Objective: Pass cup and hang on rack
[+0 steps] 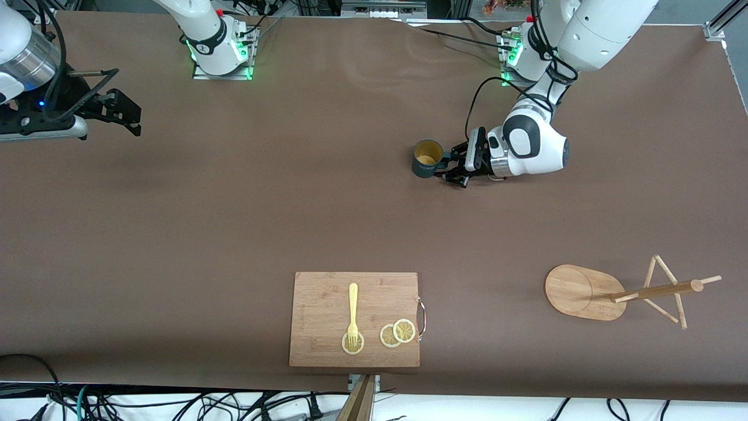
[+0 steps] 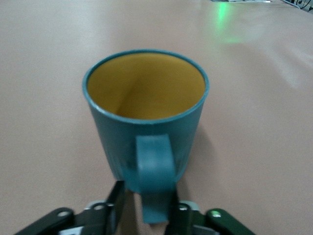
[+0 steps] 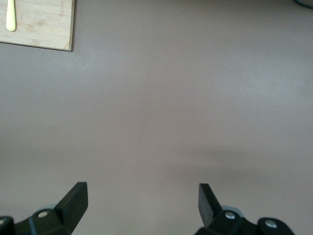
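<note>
Grab step is on — the left hand (image 1: 453, 168) sits low on the table (image 1: 292, 193), fingers closing on the handle of the cup (image 1: 427, 158) standing upright mid-table, while the right hand (image 1: 120, 111) waits wide open; next it needs a lift toward the rack (image 1: 586, 292) near the front camera.

Robotics lab: brown-covered table (image 1: 350, 222) with two arm bases (image 1: 222, 55) bolted along its edge, green status lights on them, aluminium framing (image 1: 721, 20) at a table corner, loose cables (image 1: 175, 403) below the table's edge.
</note>
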